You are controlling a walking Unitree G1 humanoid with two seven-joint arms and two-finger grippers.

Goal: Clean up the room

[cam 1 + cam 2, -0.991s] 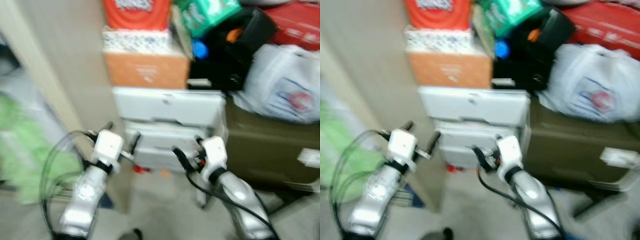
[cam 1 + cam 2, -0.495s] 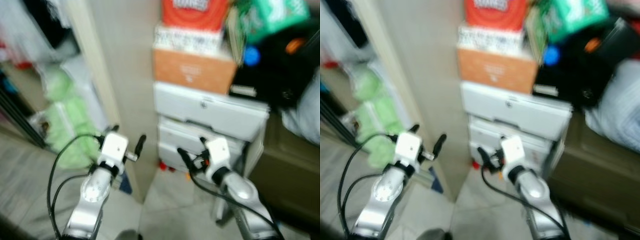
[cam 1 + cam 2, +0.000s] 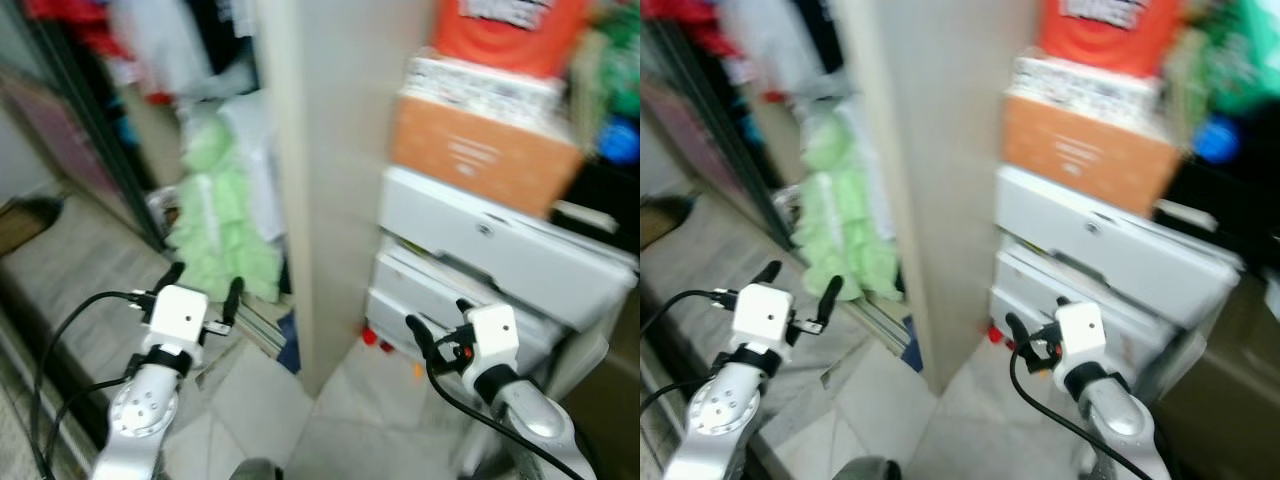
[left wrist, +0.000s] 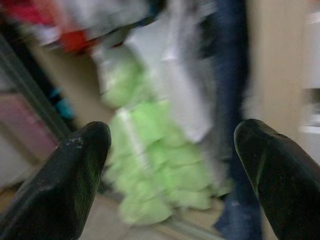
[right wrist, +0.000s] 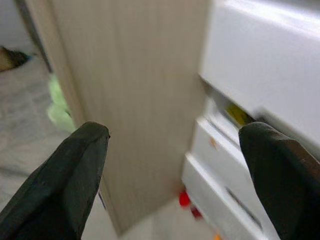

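A pale green fluffy cloth [image 3: 225, 235] lies heaped in the bottom of an open wardrobe, under hanging clothes [image 3: 190, 45]. My left gripper [image 3: 205, 280] is held out open and empty, a short way before that cloth; the left wrist view looks at the green cloth [image 4: 160, 185] between its spread fingers [image 4: 75, 170]. My right gripper [image 3: 438, 318] is open and empty in front of a white drawer unit [image 3: 480, 260]. Small red bits [image 3: 372, 340] lie on the floor at the drawers' foot. All views are blurred.
A beige wardrobe side panel [image 3: 330, 180] stands upright between the two grippers. An orange box [image 3: 480, 155] and a red pack [image 3: 510, 30] are stacked on the drawers. A dark door frame [image 3: 90, 140] runs along the left. Pale tiled floor [image 3: 330, 430] lies below.
The whole picture has swung left: the drawers and boxes slid to the right, the wardrobe opening with the green cloth came into view. Both grippers stay open and empty.
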